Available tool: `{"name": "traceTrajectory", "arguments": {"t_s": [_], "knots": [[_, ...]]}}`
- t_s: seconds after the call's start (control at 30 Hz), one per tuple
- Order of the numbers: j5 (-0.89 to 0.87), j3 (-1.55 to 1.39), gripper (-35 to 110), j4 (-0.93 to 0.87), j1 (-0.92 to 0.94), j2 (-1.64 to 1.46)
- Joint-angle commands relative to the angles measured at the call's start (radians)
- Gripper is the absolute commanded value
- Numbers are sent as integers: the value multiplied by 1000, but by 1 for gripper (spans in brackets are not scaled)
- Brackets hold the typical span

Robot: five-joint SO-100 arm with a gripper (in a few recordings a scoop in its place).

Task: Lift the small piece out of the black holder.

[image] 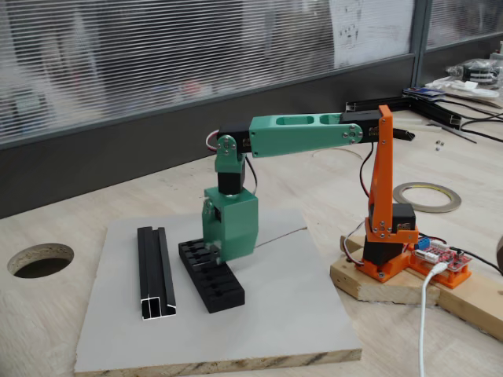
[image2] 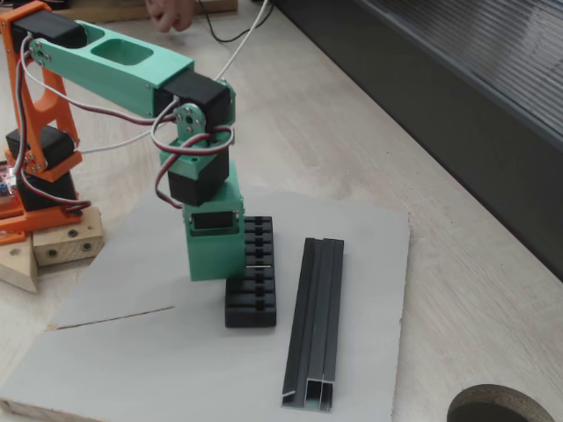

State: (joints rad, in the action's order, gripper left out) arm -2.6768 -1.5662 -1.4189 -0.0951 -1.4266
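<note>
The black holder point(image: 214, 281) point(image2: 252, 281), a ribbed rectangular block, lies on the grey board. A thin pale sliver, the small piece point(image2: 259, 264), sits across one of its slots about midway along. My green gripper point(image: 212, 253) point(image2: 227, 271) points straight down and rests at the holder's far half in a fixed view, right beside the piece. The green body hides the fingertips, so the gap between the jaws cannot be read, nor whether they touch the piece.
A longer black U-channel rail point(image: 156, 271) point(image2: 317, 321) lies parallel to the holder on the grey board point(image: 299, 314). The orange arm base point(image: 385, 251) stands on a wooden block. A tape roll point(image: 427, 196), a table hole point(image: 39, 259) and a person's hand point(image2: 171, 12) are farther off.
</note>
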Motion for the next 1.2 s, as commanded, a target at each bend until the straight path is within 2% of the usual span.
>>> {"name": "traceTrajectory", "arguments": {"t_s": [0.0,1.17], "knots": [[-8,40,38,-9,-23,-17],[-8,41,38,-25,-25,46]]}}
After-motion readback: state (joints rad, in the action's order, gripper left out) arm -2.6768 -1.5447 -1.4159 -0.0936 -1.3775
